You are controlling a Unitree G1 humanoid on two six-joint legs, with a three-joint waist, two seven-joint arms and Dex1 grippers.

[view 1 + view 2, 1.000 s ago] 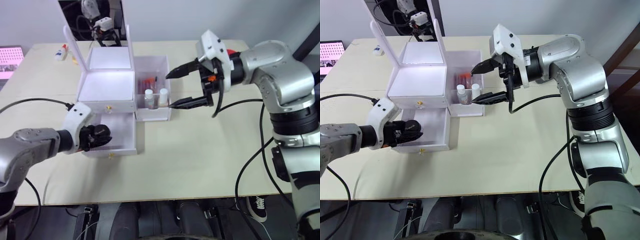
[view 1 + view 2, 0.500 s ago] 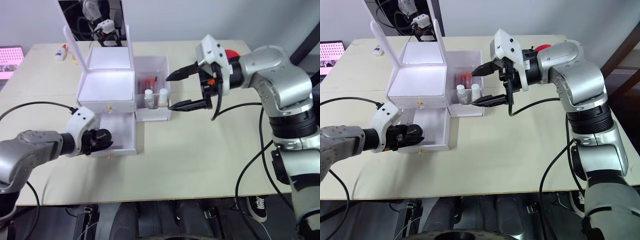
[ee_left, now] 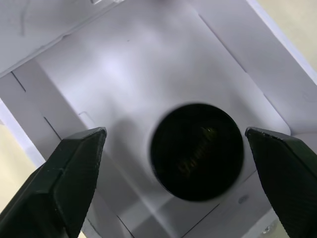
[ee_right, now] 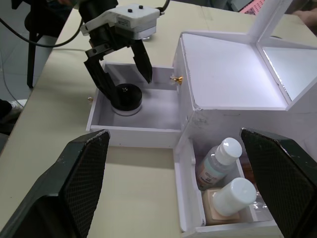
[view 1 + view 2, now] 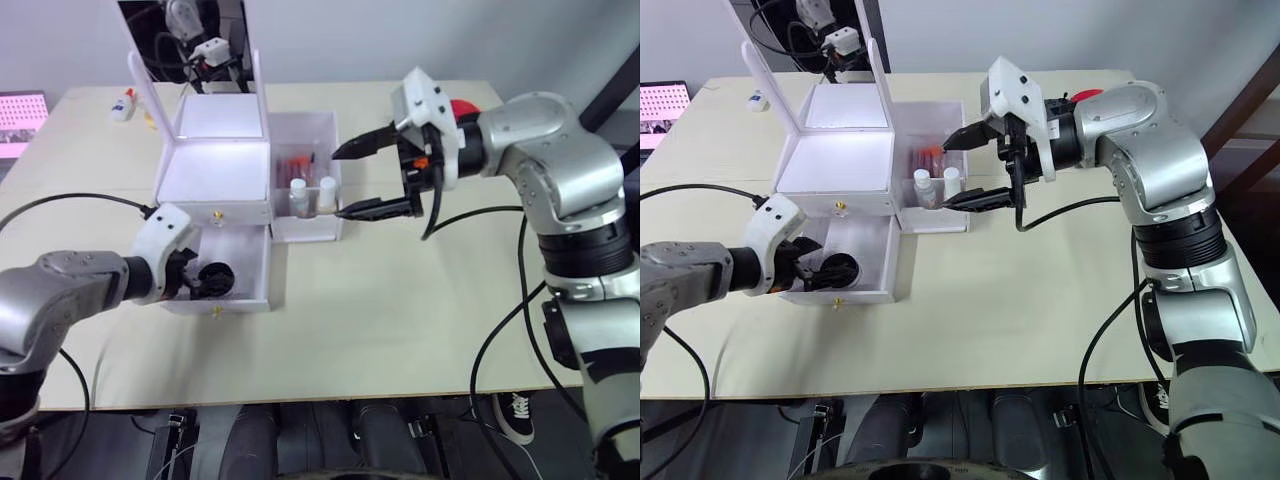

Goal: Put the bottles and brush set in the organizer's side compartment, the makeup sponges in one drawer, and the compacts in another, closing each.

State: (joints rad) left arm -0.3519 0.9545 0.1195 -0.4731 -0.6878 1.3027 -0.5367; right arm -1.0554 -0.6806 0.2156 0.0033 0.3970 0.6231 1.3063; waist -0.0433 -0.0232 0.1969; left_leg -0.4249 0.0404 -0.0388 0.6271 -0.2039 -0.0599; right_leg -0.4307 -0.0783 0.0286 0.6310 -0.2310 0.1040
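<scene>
Beige table and the bits around it
A small white bottle lies on the table's far left corner; a pink patterned pad sits just beyond that edge

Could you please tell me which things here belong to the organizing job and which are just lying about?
Job:
organizer
open drawer
compact
bottles
left end effector

Lying about:
small white bottle at the table's far left
red object behind the right arm
pink item off the table's left edge

Robot lab: bare table, cables
</scene>
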